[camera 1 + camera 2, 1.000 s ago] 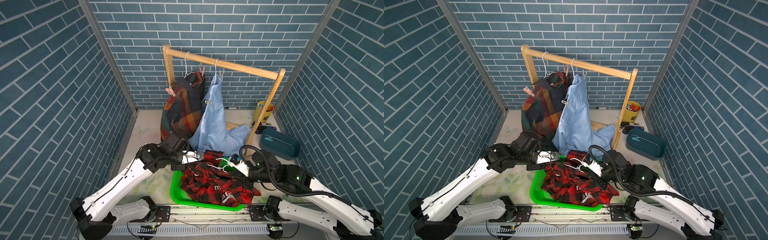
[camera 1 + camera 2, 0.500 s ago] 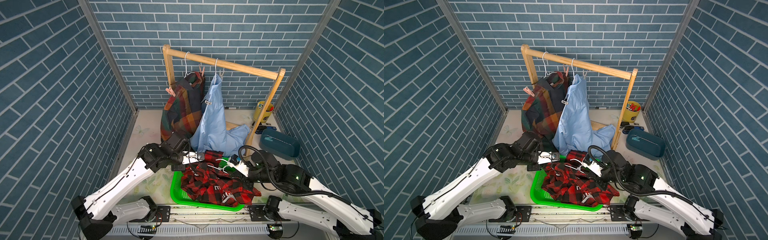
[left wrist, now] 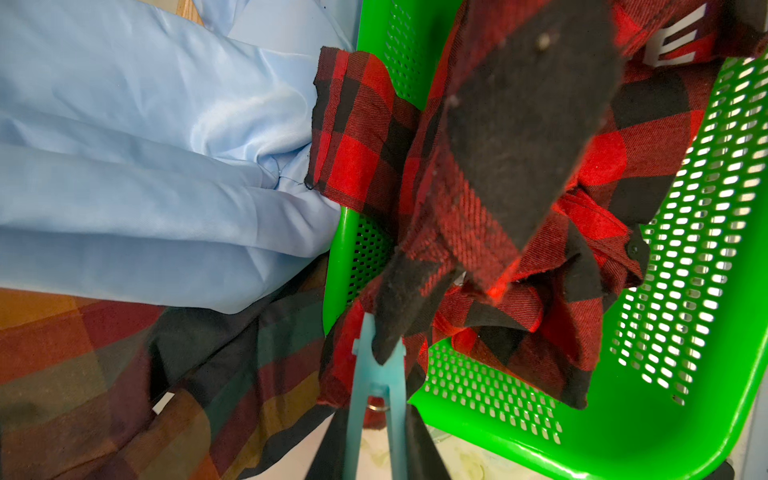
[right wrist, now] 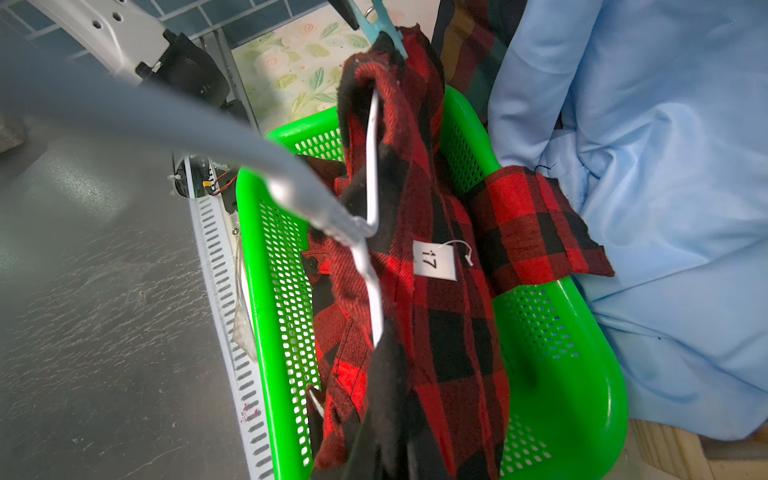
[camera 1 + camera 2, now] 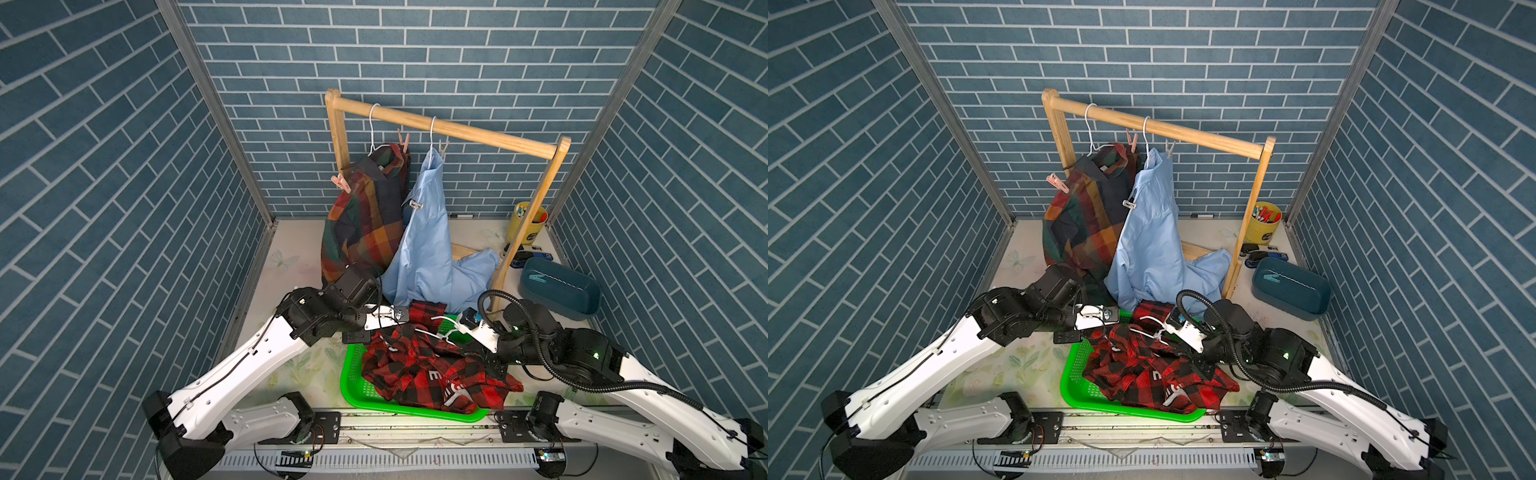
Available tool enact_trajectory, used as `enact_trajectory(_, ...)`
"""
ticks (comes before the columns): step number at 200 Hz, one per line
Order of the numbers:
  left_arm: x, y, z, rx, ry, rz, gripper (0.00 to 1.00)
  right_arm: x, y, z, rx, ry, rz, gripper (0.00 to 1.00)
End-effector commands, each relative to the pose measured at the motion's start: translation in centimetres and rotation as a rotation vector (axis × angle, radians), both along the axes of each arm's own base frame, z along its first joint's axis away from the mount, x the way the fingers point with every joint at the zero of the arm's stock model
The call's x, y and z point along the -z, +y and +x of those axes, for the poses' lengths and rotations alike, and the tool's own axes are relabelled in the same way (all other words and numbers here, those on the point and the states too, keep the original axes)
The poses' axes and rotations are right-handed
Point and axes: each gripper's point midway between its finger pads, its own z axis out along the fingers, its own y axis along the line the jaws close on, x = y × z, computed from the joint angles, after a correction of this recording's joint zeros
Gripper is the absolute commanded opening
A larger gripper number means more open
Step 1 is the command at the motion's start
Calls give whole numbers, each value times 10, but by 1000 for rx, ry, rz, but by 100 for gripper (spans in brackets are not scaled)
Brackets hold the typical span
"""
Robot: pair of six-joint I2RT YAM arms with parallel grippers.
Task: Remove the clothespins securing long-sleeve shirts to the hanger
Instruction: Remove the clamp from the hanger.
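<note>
Over the floral tabletop [image 5: 286, 257], low in the left wrist view, my left claw [image 3: 374, 417] clenched the tails of the teal clothespin [image 3: 376, 374] biting the red-and-black check shirt [image 3: 469, 232] above the green basket [image 3: 665, 436]; pulling before it opened, I judged, could drag cloth off the hanger [image 4: 372, 166] my right claw [image 5: 456, 332] gripped.
</note>
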Motion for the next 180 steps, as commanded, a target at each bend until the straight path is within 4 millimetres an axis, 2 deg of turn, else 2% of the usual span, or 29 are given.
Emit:
enact_trajectory(1,7,8,-7,-5,20,30,12,-15,3,-1,-47,-58,26,0)
enact_trajectory(48,5,14,-7,-25,2,46,0,-10,2,0,-36,-51,19,0)
enact_trajectory(123,-11,35,-11,-110,-73,-9,0,1,7,7,7,-24,8,0)
enact_trajectory(140,-21,40,-14,-130,-98,-41,0,8,16,10,18,-3,16,0)
enact_trajectory(161,-36,41,-17,-146,-131,-117,0,20,37,15,16,45,51,0)
enact_trajectory(180,-51,39,-19,-155,-162,-203,0,41,54,22,27,93,42,0)
